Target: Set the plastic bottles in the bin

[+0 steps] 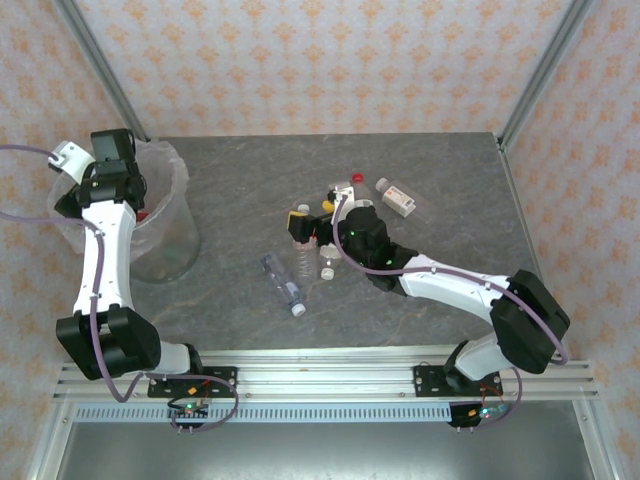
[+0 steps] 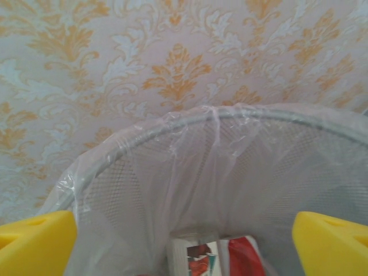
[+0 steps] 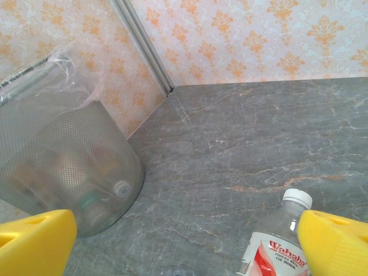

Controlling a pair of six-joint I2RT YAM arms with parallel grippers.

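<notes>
The left pincer, open, hangs over the far-left bin and the right pincer, open, is near a plastic bottle on the bench, probably light and slippery, best gripped at its labelled middle.

Left gripper, jaws spread wide, yellow fingertips at either lower corner with nothing clasped. Below and between them, a red-and-white labelled bottle lies inside the bag-lined mesh bin. Patterned wallpaper rises beyond its rim.
</notes>
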